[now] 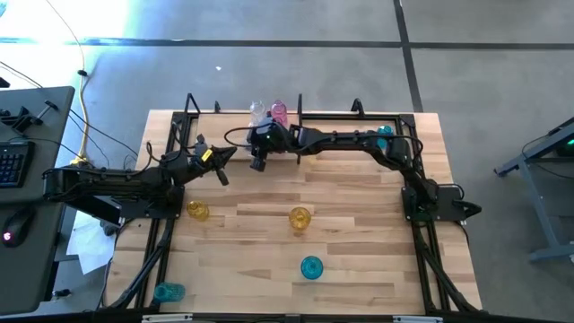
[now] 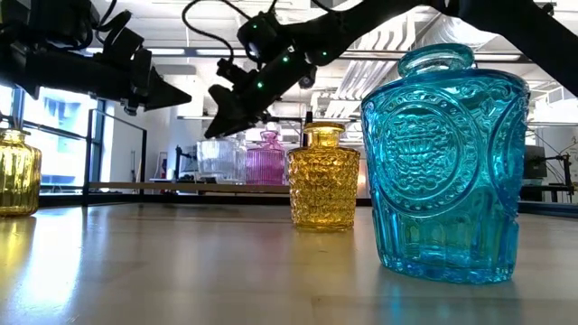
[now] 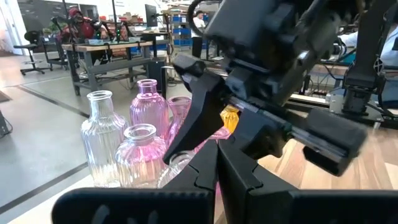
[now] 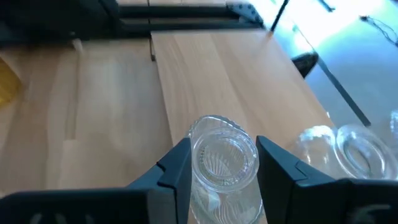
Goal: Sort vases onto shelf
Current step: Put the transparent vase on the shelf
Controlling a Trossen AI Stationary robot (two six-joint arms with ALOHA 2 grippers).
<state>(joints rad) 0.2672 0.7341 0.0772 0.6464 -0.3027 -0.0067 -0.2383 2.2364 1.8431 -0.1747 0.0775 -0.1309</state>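
**Clear vase held over the shelf's far end, mouth facing up**

The right pincer [image 4: 217,165] was closed on a clear vase [image 4: 224,158], one finger on each side of its ribbed body; the vase's long axis ran roughly upright, at an angle to the fingers, its open mouth turned toward the wrist camera. In the high view this pincer [image 1: 261,144] hung at the near edge of the shelf [image 1: 359,115], just beside the cluster of clear and pink vases [image 1: 278,112] already standing there. Those stood upright and touching or nearly so, on the shelf side of the held vase. The coming move seemed to turn on that: the free spot lay beyond the pincer, next to the cluster, and the vase would need to be set down without knocking its neighbours.

The left pincer [image 1: 215,154] was shut and empty, waiting on the worktop [image 1: 359,233] side of the shelf, near the right one. The right arm was plainly the nearer to the cluster
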